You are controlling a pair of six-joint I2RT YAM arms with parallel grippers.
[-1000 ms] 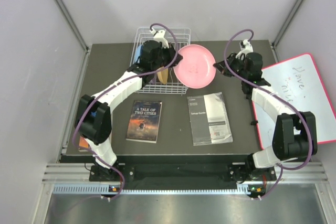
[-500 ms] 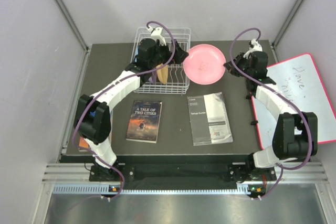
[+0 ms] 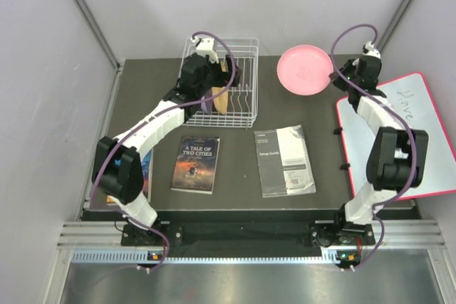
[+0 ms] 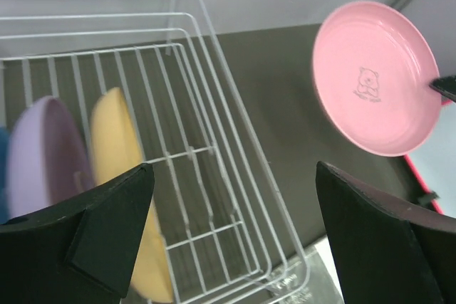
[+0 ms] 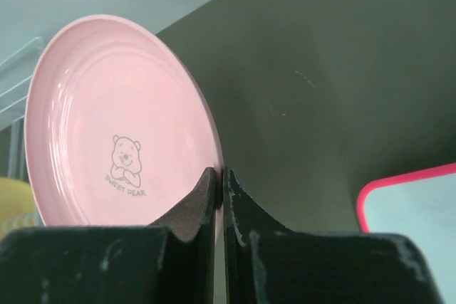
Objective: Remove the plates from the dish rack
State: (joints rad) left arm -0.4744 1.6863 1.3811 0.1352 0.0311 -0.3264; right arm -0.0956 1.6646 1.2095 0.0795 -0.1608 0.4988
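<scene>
The pink plate (image 3: pixel 304 70) hangs on edge above the table's far right, its bear print facing the left wrist view (image 4: pixel 374 76). My right gripper (image 3: pixel 333 76) is shut on its rim, the fingertips (image 5: pixel 219 174) pinching the plate's edge (image 5: pixel 107 126). The white wire dish rack (image 3: pixel 242 120) stands at the back left. In it stand an orange-tan plate (image 4: pixel 121 147) and a lilac plate (image 4: pixel 46 154), with a sliver of light blue (image 4: pixel 3 165) at the frame edge. My left gripper (image 3: pixel 226 70) hovers open over the rack (image 4: pixel 214 55), holding nothing.
A dark paperback (image 3: pixel 196 164) and a grey Setup Guide booklet (image 3: pixel 285 160) lie flat on the near half of the table. A whiteboard with a pink-red border (image 3: pixel 410 133) lies along the right edge, just under and beside the right arm.
My left gripper opened, let go of the pink plate and drew back over the rack. My right gripper carried the plate to the right and toward the back.
</scene>
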